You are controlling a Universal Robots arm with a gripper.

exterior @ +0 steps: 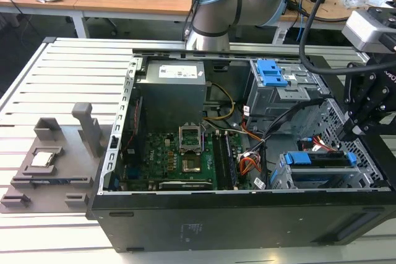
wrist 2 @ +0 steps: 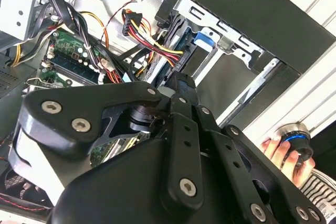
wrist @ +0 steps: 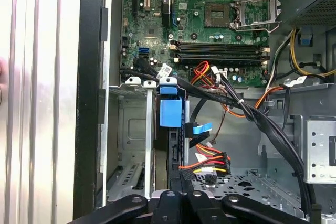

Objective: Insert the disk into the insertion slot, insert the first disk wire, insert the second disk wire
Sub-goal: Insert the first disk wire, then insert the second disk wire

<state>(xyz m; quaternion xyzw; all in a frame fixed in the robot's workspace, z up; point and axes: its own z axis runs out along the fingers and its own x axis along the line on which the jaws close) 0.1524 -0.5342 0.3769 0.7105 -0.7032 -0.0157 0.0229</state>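
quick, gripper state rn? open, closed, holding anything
gripper: cannot tell; it hangs by the disk, which sits in the slot

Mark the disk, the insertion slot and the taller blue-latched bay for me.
the disk point(exterior: 301, 159): exterior view, on the blue carrier.
the insertion slot point(exterior: 281, 176): exterior view, on its grey end wall.
the taller bay point(exterior: 271, 73): exterior view, on its blue latch.
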